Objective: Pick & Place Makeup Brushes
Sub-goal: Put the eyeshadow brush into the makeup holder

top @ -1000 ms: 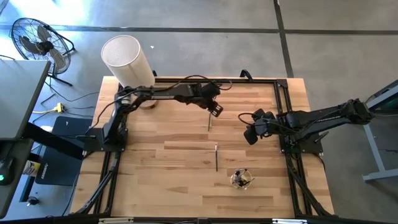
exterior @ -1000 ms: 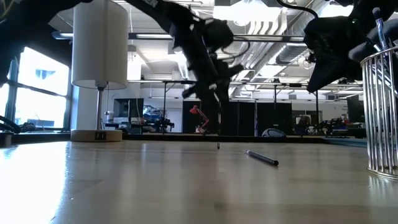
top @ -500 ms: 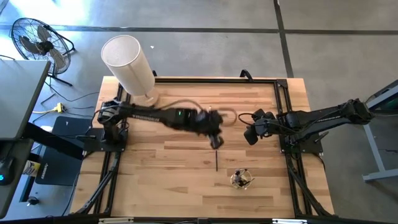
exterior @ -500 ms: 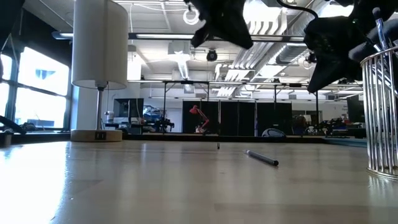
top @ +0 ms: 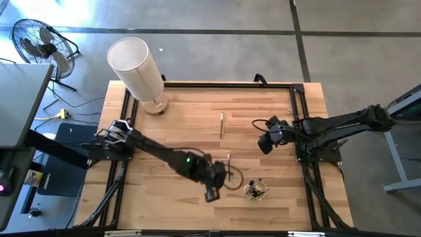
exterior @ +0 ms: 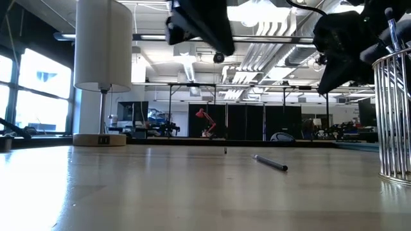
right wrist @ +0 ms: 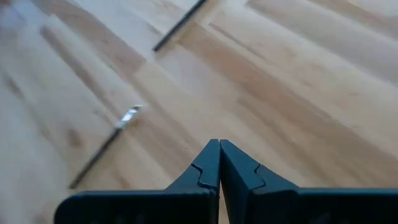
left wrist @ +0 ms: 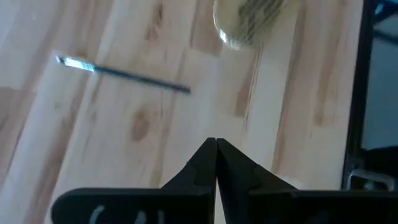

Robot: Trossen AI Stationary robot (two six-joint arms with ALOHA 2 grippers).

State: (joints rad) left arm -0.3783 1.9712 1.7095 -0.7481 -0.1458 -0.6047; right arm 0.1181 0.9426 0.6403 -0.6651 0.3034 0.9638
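On the table [top: 164, 125], brush [top: 222, 125] lengthwise front-to-back

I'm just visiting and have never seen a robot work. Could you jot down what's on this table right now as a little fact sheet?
Table: wooden top
Loose brushes: pale brush near the far side; dark brush mid-table
Holder: wire cup near the front, with brushes inside
Lamp: white-shaded lamp at the far left corner
Left gripper: shut, empty, beside the wire cup
Right gripper: shut, empty, waiting at the right side
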